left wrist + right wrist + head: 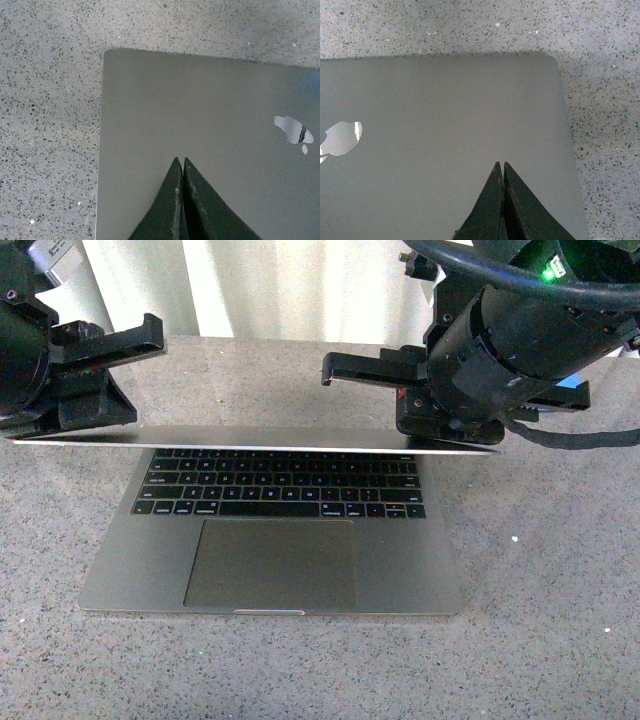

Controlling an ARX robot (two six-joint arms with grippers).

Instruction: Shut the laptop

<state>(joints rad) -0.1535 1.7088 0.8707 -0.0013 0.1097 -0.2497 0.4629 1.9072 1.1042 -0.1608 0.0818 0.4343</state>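
Where: the laptop (140, 570) lies square in front of the robot on a speckled stone table (560, 640), with its base flat and its trackpad (270, 562) nearest the camera.

Lid: the lid (200, 100) is tipped well forward over the base. From the front it shows only as a thin pale edge above the keyboard (280, 483).

Left gripper: the left gripper (180, 161) has its two fingers pressed together with nothing between them. The tips are over the lid's outer face near one corner.

Right gripper: the right gripper (500, 165) is closed the same way and holds nothing. It is over the outer face near the opposite corner.

Done so far: judging by the lid's angle, the closing is well under way, perhaps past halfway.

Left to do: the lid is not yet down. Most key rows are visible, so a gap remains for both arms to press shut.

Front view alone shows: the opening between lid and base, the keys and the trackpad. It also shows one arm at each end of the lid.

Wrist views alone show: the lid's plain grey back and the pale apple logo (293, 131) between the two arms. They also show the shut fingertips close up.

Not clear: whether the tips press on the metal or hover just off it.
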